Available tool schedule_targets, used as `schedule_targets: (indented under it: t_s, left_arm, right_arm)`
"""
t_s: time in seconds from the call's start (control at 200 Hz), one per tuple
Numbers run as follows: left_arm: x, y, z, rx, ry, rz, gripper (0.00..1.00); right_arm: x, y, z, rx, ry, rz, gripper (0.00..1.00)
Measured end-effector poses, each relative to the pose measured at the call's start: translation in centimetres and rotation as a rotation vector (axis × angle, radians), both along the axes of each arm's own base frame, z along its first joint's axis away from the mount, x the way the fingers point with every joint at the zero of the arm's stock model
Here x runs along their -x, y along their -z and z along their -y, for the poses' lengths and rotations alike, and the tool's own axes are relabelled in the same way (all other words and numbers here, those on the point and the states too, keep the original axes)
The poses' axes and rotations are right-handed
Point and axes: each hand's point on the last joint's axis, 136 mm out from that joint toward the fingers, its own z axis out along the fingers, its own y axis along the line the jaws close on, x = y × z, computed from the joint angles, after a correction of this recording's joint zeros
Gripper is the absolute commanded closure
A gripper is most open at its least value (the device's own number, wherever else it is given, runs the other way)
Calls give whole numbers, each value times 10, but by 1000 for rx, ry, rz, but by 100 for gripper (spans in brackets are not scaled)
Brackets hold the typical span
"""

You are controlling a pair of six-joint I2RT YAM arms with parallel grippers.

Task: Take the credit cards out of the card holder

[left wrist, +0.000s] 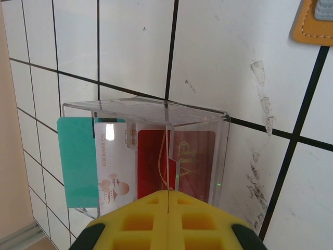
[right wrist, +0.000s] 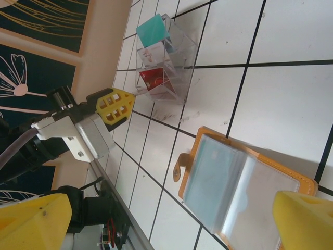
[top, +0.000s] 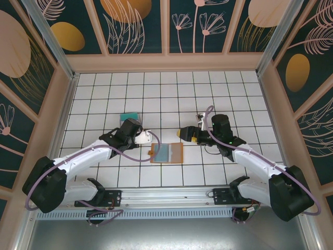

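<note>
The orange card holder [top: 178,154] lies open on the white tiles between the arms, its strap [right wrist: 179,165] pointing left. Its left plastic sleeve is pale blue. Three credit cards stand in a clear box [left wrist: 222,156]: a teal one [left wrist: 78,161], a pale-faced one [left wrist: 114,166] and a red one [left wrist: 195,153]. My left gripper [left wrist: 168,194] is shut with nothing in it, its tips just short of the box. My right gripper [top: 186,133] is open and hovers just above and right of the holder, its yellow fingers [right wrist: 307,221] on either side of the holder in its wrist view.
The clear box [top: 129,117] stands up and left of the holder, behind the left wrist. Patterned panel walls [top: 166,26] ring the tiled floor. A metal rail [top: 166,198] with both arm bases runs along the near edge.
</note>
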Motion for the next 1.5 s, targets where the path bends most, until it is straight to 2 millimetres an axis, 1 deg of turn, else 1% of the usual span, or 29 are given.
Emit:
schedule_targets:
  t_s: [0.185,0.265,0.455,0.656,0.871,0.886,0.911,0.921,0.936,1.031,1.261,1.416,1.501]
  left_arm:
    - [-8,-16,5,19,-2,25,100]
    - [-9,-18,6,20,0,30,100]
    - [-8,-15,4,15,-2,24,100]
    - [-6,-1,-10,-3,-31,1,100]
    - [-8,2,-9,2,-32,8,100]
    - [-8,2,-9,2,-32,9,91]
    - [-9,2,-8,4,-32,11,71]
    - [-10,2,-8,4,-32,12,68]
    - [-10,2,-8,1,-29,14,66]
    - [-14,3,-6,3,-34,24,60]
    - [-28,-3,-10,16,-74,76,60]
    - [-40,-11,-16,29,-113,124,57]
    - [-43,-12,-18,34,-125,136,55]
  right_arm:
    - [0,1,0,1,1,-3,1]
    - [0,1,0,1,1,-3,1]
    - [0,1,0,1,1,-3,1]
    - [0,1,0,1,2,-3,1]
    - [-1,1,1,1,6,-2,1]
    - [-1,1,1,1,5,-2,1]
    - [-1,1,1,1,6,-2,1]
    - [-1,1,1,1,6,-2,1]
    - [-1,1,1,1,6,-2,1]
    - [-1,0,1,-1,6,0,1]
    - [0,-1,2,-6,8,5,1]
    - [0,-3,2,-11,9,9,1]
    - [-1,-3,2,-12,9,11,1]
